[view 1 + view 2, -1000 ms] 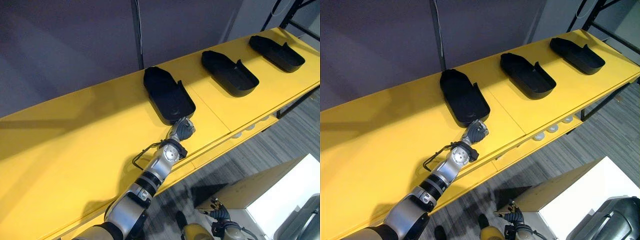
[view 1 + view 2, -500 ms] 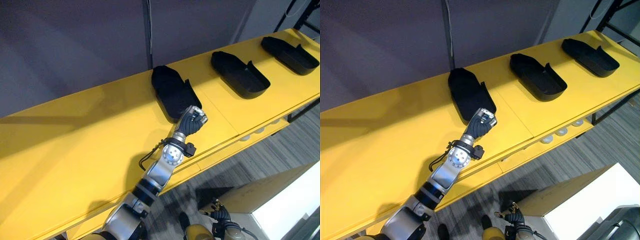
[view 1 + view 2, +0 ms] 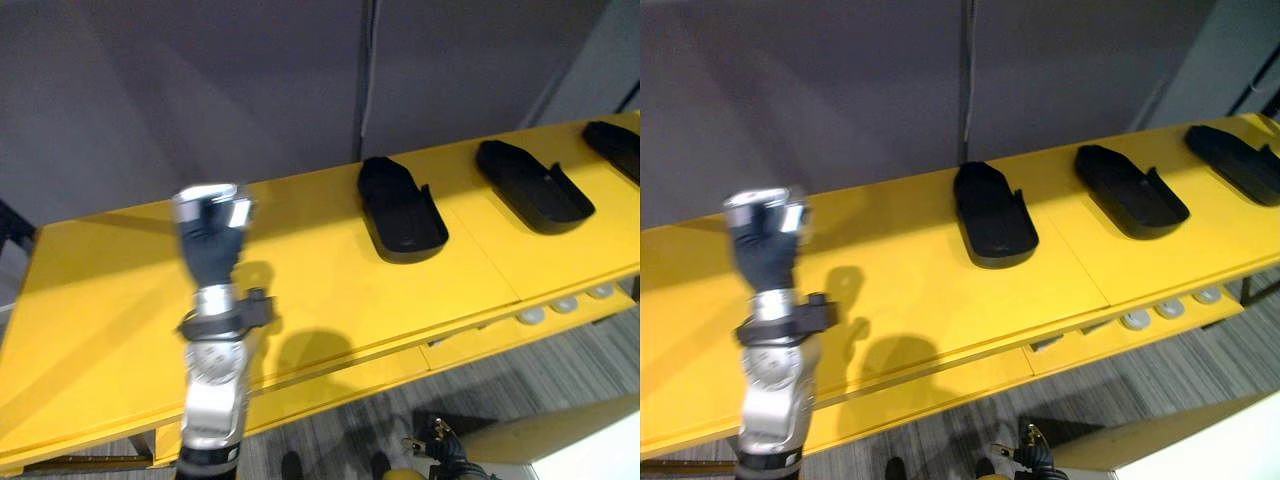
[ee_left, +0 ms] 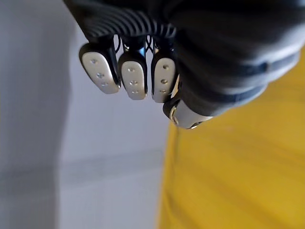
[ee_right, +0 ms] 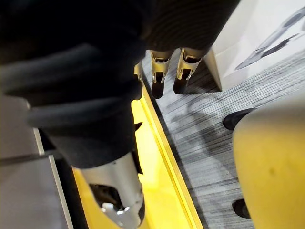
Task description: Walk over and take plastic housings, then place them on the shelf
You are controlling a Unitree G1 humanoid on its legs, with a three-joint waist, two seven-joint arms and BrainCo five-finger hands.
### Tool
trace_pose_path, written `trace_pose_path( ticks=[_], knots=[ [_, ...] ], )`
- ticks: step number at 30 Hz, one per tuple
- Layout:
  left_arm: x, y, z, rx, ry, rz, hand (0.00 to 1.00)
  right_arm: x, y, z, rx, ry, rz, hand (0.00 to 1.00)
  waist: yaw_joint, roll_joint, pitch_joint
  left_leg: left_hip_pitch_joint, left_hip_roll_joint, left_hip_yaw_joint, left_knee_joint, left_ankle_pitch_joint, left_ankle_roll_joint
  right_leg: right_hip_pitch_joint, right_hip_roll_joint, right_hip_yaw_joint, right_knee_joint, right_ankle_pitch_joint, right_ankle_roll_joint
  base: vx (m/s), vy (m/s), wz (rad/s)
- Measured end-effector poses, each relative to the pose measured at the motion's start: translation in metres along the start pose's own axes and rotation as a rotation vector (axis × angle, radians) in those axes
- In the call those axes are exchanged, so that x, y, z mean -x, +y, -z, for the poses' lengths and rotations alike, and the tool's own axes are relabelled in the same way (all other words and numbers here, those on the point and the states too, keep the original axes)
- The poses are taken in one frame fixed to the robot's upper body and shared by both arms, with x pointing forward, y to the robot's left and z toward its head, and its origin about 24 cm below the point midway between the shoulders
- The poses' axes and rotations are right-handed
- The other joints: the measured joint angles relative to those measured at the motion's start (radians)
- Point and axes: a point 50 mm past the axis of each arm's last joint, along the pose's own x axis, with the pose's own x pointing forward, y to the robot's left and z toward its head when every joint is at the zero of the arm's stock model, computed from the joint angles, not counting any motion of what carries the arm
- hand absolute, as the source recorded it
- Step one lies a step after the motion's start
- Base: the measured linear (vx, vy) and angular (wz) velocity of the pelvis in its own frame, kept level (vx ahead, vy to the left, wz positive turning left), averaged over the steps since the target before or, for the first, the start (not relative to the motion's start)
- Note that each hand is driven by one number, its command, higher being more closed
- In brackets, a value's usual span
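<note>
1. Plastic housings are in neither hand; the three in view all lie on the shelf.
2. The robot's left hand (image 3: 212, 225) stands upright above the left half of the long yellow shelf (image 3: 120, 290). Its fingers (image 4: 134, 78) are folded into the palm with the thumb tucked beside them, gripping nothing. This looks like a posture that keeps the arm clear of the front edge.
3. The right hand (image 5: 158, 67) hangs low over the floor, below the shelf's front edge. Its fingers are loose and empty, and it appears idle.
4. The nearest housing (image 3: 400, 205) is a black, shallow, shoe-shaped plastic shell. It rests hollow side up about midway along the shelf, nearer the back edge, and well apart from the raised hand.
5. The middle housing (image 3: 530, 185) and the far housing (image 3: 615, 145) follow toward the right end. All three slant the same way and none touch, probably so each can be set down or gripped by its rim without knocking a neighbour.
6. The stretch of shelf under the left hand is bare, and I judge it the likely spot for further pieces.
7. A dark grey wall (image 3: 250, 90) rises behind the back edge. Grey striped carpet (image 3: 500, 370) and a tan box (image 3: 560, 430) lie below the front edge.
</note>
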Motion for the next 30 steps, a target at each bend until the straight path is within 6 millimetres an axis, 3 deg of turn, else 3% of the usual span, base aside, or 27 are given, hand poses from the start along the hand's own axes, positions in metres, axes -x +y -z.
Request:
trace_pose_path(
  ticks=[2, 4, 6, 7, 10, 14, 15, 16, 21, 30],
  knots=[
    [0.023, 0.046, 0.008, -0.133, 0.105, -0.178, 1.0, 0.002, 0.001, 0.005, -0.003, 0.01, 0.001, 0.0, 0.027, -0.008, -0.017, 0.003, -0.004, -0.021, 0.0, -0.001, -0.001, 0.009, -0.008, -0.032, 0.016, -0.019, 0.0, 0.01, 0.002, 0.35],
    [0.039, 0.071, 0.008, -0.211, 0.167, -0.271, 1.0, 0.004, 0.004, 0.004, -0.012, -0.004, -0.003, 0.0, 0.041, -0.015, -0.023, 0.001, -0.007, -0.036, 0.0, -0.005, -0.005, 0.01, -0.014, -0.051, 0.03, -0.032, -0.001, 0.01, -0.001, 0.31],
    [0.089, 0.115, 0.032, -0.385, 0.445, -0.416, 1.0, 0.005, 0.012, -0.009, -0.002, -0.07, -0.023, 0.0, 0.074, -0.02, -0.042, -0.002, -0.01, -0.044, 0.0, -0.007, -0.002, 0.012, -0.02, -0.065, 0.035, -0.038, 0.002, 0.0, 0.002, 0.22],
    [0.1, 0.121, 0.039, -0.403, 0.512, -0.432, 1.0, 0.005, 0.014, -0.011, 0.004, -0.08, -0.029, 0.0, 0.074, -0.021, -0.044, -0.002, -0.01, -0.044, 0.0, -0.007, -0.002, 0.013, -0.021, -0.07, 0.035, -0.038, 0.002, -0.01, 0.004, 0.13],
    [0.158, 0.138, 0.078, -0.427, 0.873, -0.481, 1.0, 0.005, 0.024, -0.021, 0.036, -0.118, -0.068, 0.0, 0.075, -0.033, -0.053, 0.005, -0.01, -0.039, 0.0, -0.008, 0.0, 0.019, -0.024, -0.08, 0.034, -0.041, 0.004, -0.03, 0.003, 0.08],
    [0.225, 0.144, 0.109, -0.43, 1.237, -0.483, 1.0, 0.005, 0.03, -0.02, 0.049, -0.115, -0.091, 0.0, 0.072, -0.042, -0.061, 0.008, -0.01, -0.031, 0.003, -0.01, -0.001, 0.028, -0.025, -0.078, 0.034, -0.043, 0.004, 0.01, 0.002, -0.05],
    [0.238, 0.144, 0.114, -0.423, 1.309, -0.476, 0.0, 0.006, 0.03, -0.018, 0.049, -0.111, -0.091, 0.0, 0.073, -0.043, -0.062, 0.012, -0.01, -0.026, 0.003, -0.01, -0.004, 0.03, -0.025, -0.076, 0.034, -0.043, 0.004, 0.01, 0.003, -0.06],
    [0.253, 0.14, 0.12, -0.414, 1.39, -0.458, 0.0, 0.006, 0.03, -0.018, 0.048, -0.109, -0.09, 0.0, 0.073, -0.042, -0.061, 0.014, -0.01, -0.024, 0.004, -0.012, -0.005, 0.033, -0.026, -0.076, 0.034, -0.044, 0.004, -0.01, 0.001, -0.06],
    [0.264, 0.126, 0.136, -0.396, 1.485, -0.338, 0.0, 0.006, 0.027, -0.018, 0.039, -0.11, -0.073, 0.0, 0.072, -0.033, -0.064, 0.014, -0.009, -0.011, 0.011, -0.024, 0.002, 0.025, -0.027, -0.076, 0.045, -0.06, -0.001, -0.02, -0.002, -0.01],
    [0.251, 0.088, 0.158, -0.328, 1.477, -0.113, 0.0, 0.005, 0.008, -0.019, -0.014, -0.112, 0.043, 0.0, 0.071, -0.026, -0.063, 0.015, -0.01, -0.001, 0.032, -0.045, -0.009, 0.029, -0.031, -0.078, 0.063, -0.087, 0.0, 0.06, -0.005, -0.02]
  ],
)
